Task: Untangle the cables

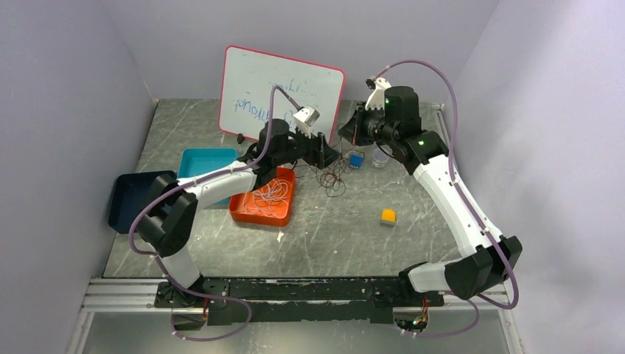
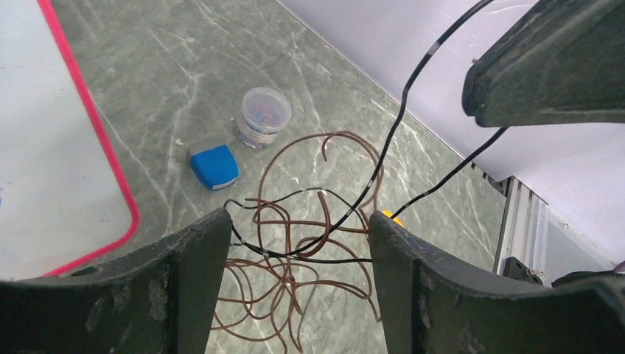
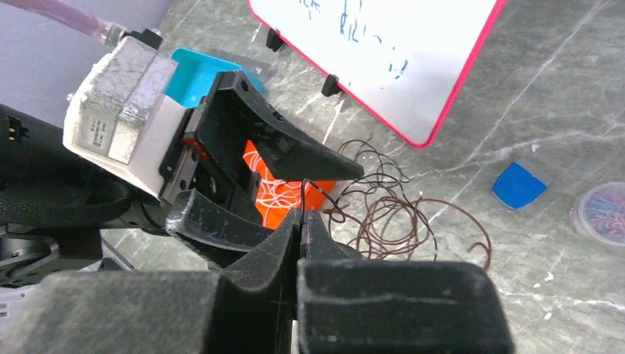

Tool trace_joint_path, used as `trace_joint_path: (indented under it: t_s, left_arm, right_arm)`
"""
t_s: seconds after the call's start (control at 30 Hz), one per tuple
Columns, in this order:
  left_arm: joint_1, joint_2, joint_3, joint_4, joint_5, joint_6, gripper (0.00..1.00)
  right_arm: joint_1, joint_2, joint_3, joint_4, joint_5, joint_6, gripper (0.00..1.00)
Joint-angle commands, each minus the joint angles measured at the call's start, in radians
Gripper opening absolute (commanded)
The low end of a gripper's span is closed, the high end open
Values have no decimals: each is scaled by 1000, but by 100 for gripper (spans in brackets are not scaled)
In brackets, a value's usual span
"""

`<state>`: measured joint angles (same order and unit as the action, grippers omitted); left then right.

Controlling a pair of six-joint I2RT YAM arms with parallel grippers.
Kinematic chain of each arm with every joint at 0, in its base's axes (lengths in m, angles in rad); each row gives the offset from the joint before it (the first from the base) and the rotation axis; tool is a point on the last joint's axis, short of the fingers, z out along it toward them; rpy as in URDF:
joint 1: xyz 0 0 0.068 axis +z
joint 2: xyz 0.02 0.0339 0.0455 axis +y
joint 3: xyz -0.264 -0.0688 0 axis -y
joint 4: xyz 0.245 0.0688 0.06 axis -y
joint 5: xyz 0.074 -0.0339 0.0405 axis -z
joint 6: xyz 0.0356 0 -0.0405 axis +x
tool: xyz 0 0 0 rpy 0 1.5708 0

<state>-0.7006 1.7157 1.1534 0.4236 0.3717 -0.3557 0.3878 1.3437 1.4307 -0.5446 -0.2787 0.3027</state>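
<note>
A tangle of thin brown cable [image 2: 295,254] lies on the grey table, with a black cable [image 2: 317,254] threaded through it. In the top view the tangle [image 1: 333,179] sits right of the orange tray [image 1: 243,210], which holds white cables [image 1: 269,193]. My left gripper [image 2: 298,228] is open just above the tangle, and the black cable runs across between its fingers. My right gripper [image 3: 304,217] is shut on the black cable [image 3: 304,195] and holds it up slack. It hangs over the tangle at the top right of the left wrist view [image 2: 545,66].
A red-framed whiteboard [image 1: 280,92] stands at the back. A blue block [image 2: 214,166] and a clear round container [image 2: 263,116] sit beside the tangle. A yellow block [image 1: 388,217] lies to the right. A teal bin [image 1: 193,164] and a dark blue bin [image 1: 133,199] stand left.
</note>
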Motion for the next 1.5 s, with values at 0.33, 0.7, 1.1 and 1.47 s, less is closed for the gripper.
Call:
trace_joint_path:
  t_s: [0.33,0.7,1.1,1.47]
  left_arm:
    - [-33,149,43,34,25,-1,64]
    - [-67,197,-5,24,-20,-2,54]
    - [-108,209,-77,18,-102,-2,22]
    - [-125,234,-126,33,-113,-2,10]
  right_arm:
    - [-6,-46,121,94,-135,40,0]
    - [-6,-109,217,140,-29,2,0]
    - [-6,-159,315,149,124,-94,0]
    - [-6,-211,375,150,291,-178,0]
